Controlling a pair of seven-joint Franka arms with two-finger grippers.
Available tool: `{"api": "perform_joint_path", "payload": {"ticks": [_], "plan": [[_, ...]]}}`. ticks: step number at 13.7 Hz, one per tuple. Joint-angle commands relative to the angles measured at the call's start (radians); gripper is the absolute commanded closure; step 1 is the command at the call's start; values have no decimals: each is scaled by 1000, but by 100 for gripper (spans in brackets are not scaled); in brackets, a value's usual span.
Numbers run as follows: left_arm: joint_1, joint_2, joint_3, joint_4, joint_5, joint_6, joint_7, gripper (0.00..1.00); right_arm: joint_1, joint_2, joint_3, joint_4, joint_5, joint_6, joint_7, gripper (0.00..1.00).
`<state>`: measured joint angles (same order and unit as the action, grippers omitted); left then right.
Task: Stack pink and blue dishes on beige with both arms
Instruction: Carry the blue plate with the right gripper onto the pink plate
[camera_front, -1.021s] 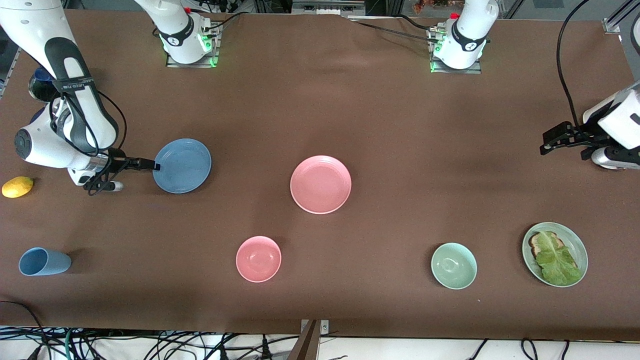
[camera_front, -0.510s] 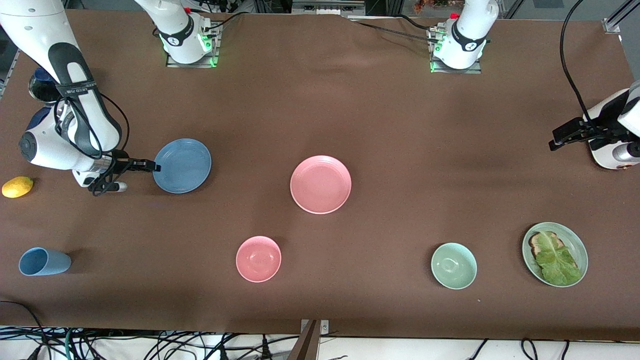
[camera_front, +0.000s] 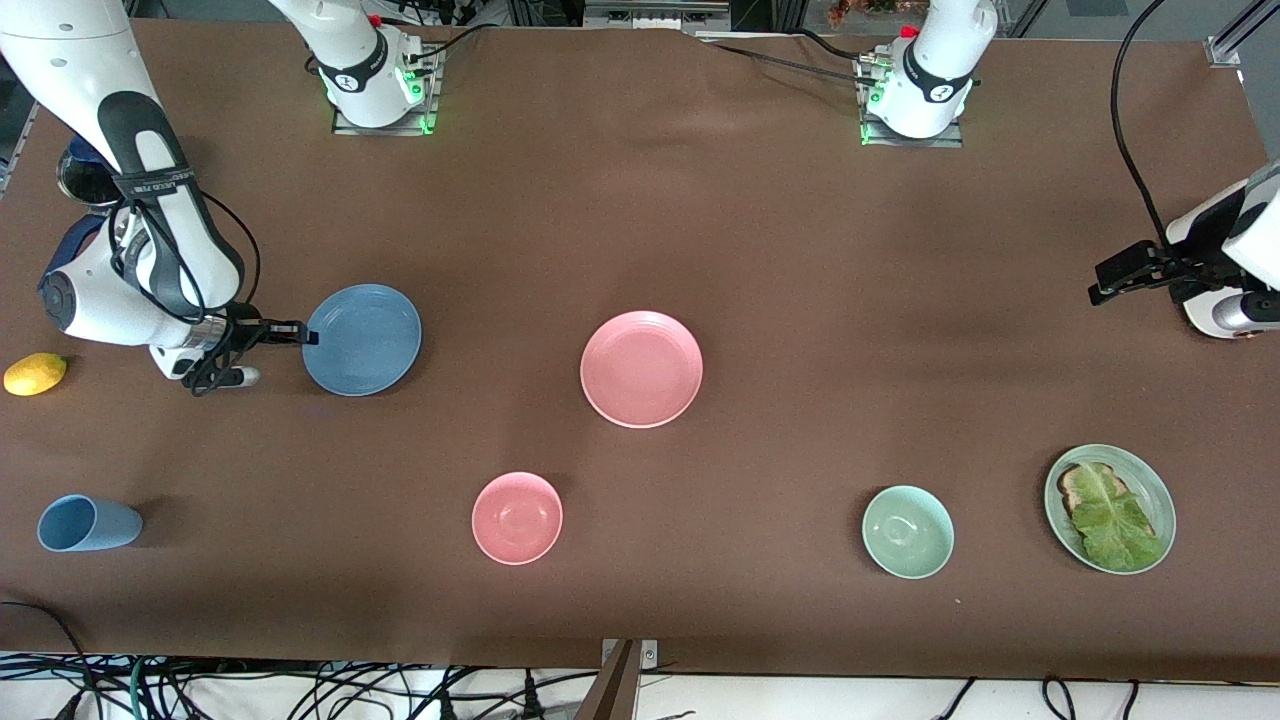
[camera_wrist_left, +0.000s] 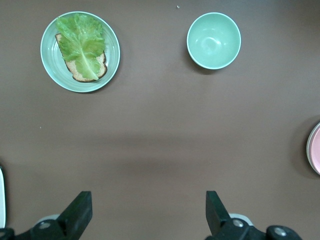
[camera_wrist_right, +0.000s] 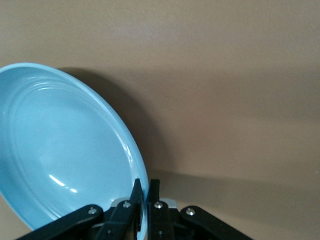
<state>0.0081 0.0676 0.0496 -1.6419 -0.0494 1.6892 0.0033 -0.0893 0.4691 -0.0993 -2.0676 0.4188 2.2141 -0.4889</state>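
Note:
The blue plate is toward the right arm's end of the table. My right gripper is shut on its rim. In the right wrist view the blue plate stands tilted, casting a shadow on the table, with its rim pinched in the right gripper. At the table's middle the pink plate lies flat, and its edge also shows in the left wrist view. My left gripper hangs open over bare table at the left arm's end, with nothing in it. No beige plate shows.
Nearer the front camera stand a pink bowl, a pale green bowl and a green plate with toast and lettuce. A light blue cup and a lemon lie at the right arm's end.
The right gripper has shifted slightly with the blue plate, which now sits a little lower in the front view. The left gripper has moved a little over its end of the table.

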Motion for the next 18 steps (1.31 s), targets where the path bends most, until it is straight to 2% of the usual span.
{"api": "perform_joint_path", "payload": {"ticks": [1, 6, 7, 9, 12, 15, 16, 18], "plan": [[-14, 0, -11, 25, 16, -22, -17, 0, -6, 5, 4, 76, 20, -103, -2, 100], [-39, -34, -25, 19, 22, -57, -19, 0, 16, -33, 19, 243, 18, -382, 169, 100], [-37, -32, -28, 19, 22, -63, -17, 0, 25, -61, 41, 251, 18, -407, 244, 100], [-37, -29, -28, 22, 22, -63, -14, 0, 29, -102, 126, 253, 18, -415, 424, 100], [-36, -28, -28, 20, 22, -63, -13, 0, 29, -113, 292, 256, 18, -331, 718, 100], [-25, -25, -28, 20, 22, -63, -11, 0, 37, -89, 452, 242, 18, -130, 900, 100], [-25, -25, -28, 20, 22, -63, -11, 0, 64, -69, 476, 239, 18, -66, 927, 100], [-25, -23, -28, 20, 22, -63, -11, 0, 158, -32, 477, 241, 18, 59, 966, 100]]}}
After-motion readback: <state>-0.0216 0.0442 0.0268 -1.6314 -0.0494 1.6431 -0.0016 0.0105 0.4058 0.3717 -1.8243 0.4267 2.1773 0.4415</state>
